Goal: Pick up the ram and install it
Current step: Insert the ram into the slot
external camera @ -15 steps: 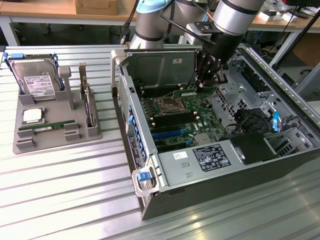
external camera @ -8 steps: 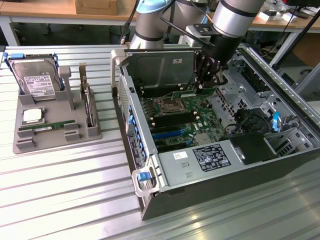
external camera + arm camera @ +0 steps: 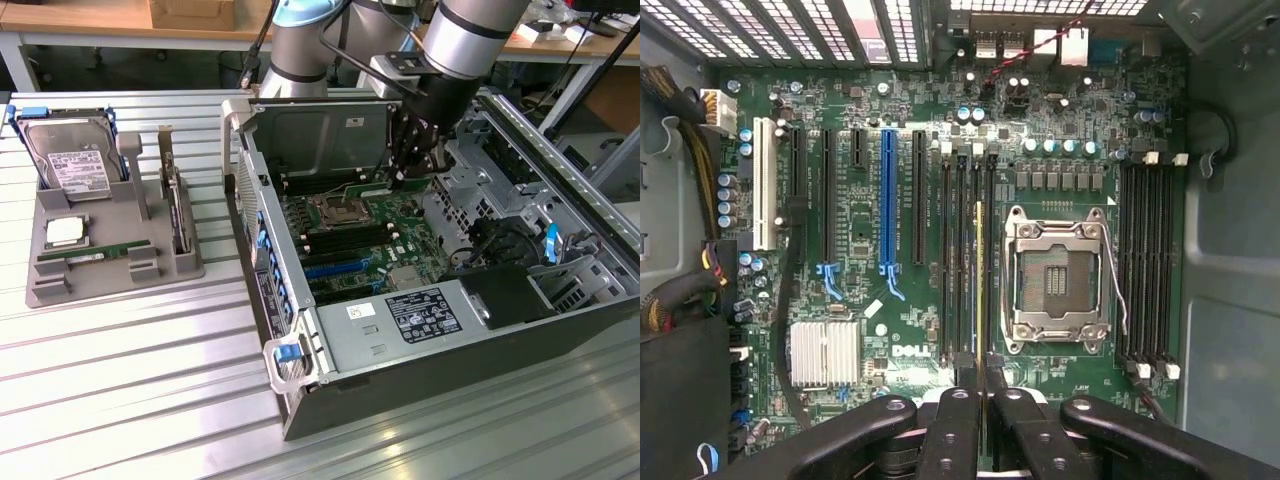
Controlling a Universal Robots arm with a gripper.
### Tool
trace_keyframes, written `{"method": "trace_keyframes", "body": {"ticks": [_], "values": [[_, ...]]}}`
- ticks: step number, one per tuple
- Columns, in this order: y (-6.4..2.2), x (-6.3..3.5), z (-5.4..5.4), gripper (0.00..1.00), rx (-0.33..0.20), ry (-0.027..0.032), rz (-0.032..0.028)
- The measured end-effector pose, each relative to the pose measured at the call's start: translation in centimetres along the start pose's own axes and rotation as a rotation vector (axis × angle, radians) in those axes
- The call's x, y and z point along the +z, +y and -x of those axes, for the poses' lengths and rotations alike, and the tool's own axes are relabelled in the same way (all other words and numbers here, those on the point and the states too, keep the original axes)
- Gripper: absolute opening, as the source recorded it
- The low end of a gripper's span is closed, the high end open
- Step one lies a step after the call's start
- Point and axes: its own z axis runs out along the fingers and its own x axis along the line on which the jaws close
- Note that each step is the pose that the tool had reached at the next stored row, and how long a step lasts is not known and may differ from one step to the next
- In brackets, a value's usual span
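Note:
The ram (image 3: 980,290) appears edge-on in the wrist view as a thin green-yellow strip, with my gripper (image 3: 981,405) shut on it. Both black fingers (image 3: 952,430) press against its sides. It hangs over the black memory slots (image 3: 962,260) beside the open processor socket (image 3: 1056,278); I cannot tell whether it touches a slot. In the exterior view my gripper (image 3: 410,168) reaches down into the open computer case (image 3: 420,330), and the ram (image 3: 370,186) shows as a short green strip just above the motherboard (image 3: 400,230).
At the exterior view's left, a grey tray (image 3: 60,285) holds a hard drive (image 3: 70,160), a silver processor chip (image 3: 65,231), an upright card (image 3: 178,205) and another green stick (image 3: 95,256). Case walls, drive cages and cables (image 3: 500,240) surround the motherboard.

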Motion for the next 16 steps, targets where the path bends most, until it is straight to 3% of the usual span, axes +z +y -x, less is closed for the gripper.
{"method": "trace_keyframes", "body": {"ticks": [16], "values": [[-0.04,0.86,-0.03,0.13,0.000,0.0000,0.0000]]}}
